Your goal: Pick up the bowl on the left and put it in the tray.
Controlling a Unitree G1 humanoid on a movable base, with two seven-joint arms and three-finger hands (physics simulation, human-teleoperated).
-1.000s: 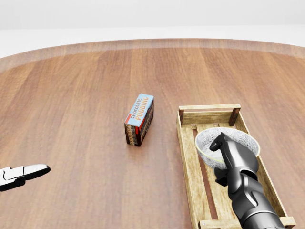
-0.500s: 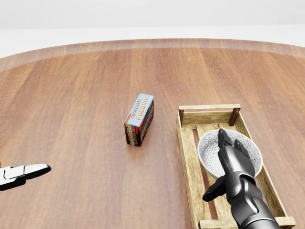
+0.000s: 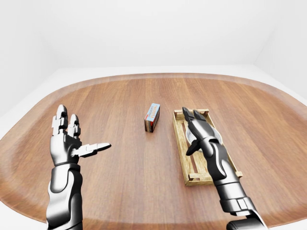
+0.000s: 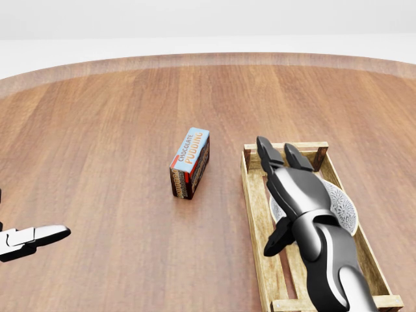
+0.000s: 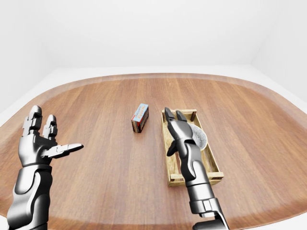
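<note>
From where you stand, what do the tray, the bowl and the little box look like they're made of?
The tray looks like raw, unvarnished wood: pale slats with gaps and visible grain. The bowl looks like glazed ceramic, white with a fine grey speckled pattern, though plastic can't be ruled out. The box looks like printed cardboard, labelled chocolate pudding.
</note>
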